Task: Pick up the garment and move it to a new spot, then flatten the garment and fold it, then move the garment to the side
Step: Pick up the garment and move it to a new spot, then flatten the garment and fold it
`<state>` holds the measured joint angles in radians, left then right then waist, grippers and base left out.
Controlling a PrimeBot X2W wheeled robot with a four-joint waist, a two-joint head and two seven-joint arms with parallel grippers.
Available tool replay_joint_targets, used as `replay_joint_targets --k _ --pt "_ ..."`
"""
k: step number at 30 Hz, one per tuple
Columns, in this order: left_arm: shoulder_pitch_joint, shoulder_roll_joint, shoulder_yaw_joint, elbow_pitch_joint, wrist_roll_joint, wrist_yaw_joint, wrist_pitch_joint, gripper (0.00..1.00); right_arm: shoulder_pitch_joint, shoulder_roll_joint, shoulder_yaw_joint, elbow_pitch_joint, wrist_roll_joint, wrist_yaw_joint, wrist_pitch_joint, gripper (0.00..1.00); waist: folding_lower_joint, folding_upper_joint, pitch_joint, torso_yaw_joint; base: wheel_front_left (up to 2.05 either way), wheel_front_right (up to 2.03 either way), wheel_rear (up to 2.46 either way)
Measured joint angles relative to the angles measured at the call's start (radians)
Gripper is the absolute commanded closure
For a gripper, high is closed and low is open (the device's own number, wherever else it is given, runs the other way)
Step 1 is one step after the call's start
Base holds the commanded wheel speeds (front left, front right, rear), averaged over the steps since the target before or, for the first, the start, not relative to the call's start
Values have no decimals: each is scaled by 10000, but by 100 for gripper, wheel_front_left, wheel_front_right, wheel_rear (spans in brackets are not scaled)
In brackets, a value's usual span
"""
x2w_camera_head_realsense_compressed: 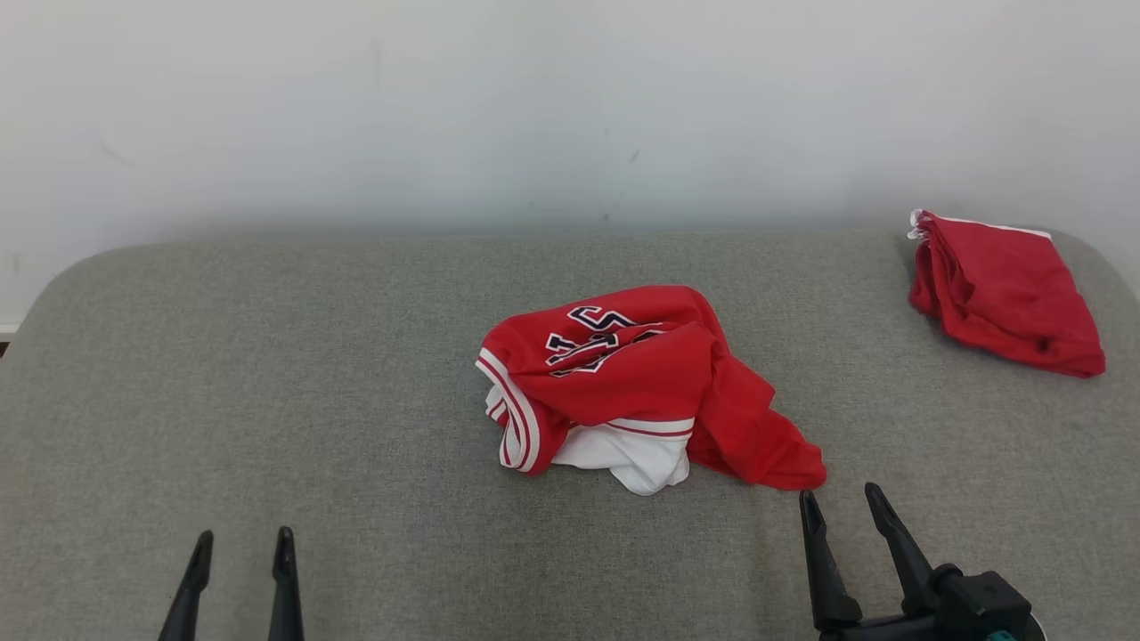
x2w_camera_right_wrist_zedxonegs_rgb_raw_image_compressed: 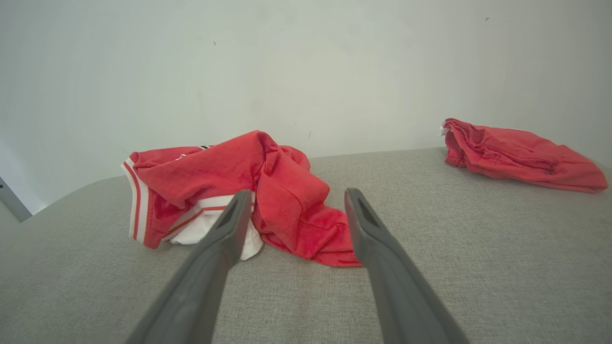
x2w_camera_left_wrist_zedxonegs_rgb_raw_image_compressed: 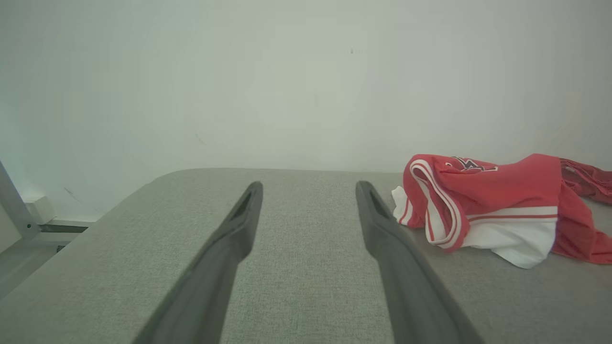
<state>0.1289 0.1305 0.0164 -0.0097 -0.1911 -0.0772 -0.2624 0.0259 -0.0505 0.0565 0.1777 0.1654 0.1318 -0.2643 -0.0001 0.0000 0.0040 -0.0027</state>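
Observation:
A crumpled red garment (x2w_camera_head_realsense_compressed: 637, 378) with white trim and dark numerals lies in a heap at the middle of the grey padded table (x2w_camera_head_realsense_compressed: 267, 374). The left wrist view has the garment (x2w_camera_left_wrist_zedxonegs_rgb_raw_image_compressed: 497, 200) at its right, and in the right wrist view the garment (x2w_camera_right_wrist_zedxonegs_rgb_raw_image_compressed: 229, 186) lies just beyond the fingers. My right gripper (x2w_camera_head_realsense_compressed: 842, 503) stands open close to the heap's near right corner, holding nothing. Far to the left, near the front edge, my left gripper (x2w_camera_head_realsense_compressed: 242, 547) is open and holds nothing, well apart from the cloth.
A second red garment (x2w_camera_head_realsense_compressed: 1002, 289), folded, lies at the table's far right corner, and the right wrist view has that folded garment (x2w_camera_right_wrist_zedxonegs_rgb_raw_image_compressed: 521, 155) at its right. A pale wall (x2w_camera_head_realsense_compressed: 570, 107) rises right behind the table. The table's corners are rounded.

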Motion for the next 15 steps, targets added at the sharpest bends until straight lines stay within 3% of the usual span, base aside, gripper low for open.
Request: replay_joint_targets --k 6,15 --pt "151 -341 150 309 201 -376 0 0 86 0 21 35 -15 0 0 0 1 0 16 4 0 0 0" --pt "144 -556 314 573 332 -489 0 0 141 -2 15 148 -13 0 0 0 1 0 64 -15 0 0 0"
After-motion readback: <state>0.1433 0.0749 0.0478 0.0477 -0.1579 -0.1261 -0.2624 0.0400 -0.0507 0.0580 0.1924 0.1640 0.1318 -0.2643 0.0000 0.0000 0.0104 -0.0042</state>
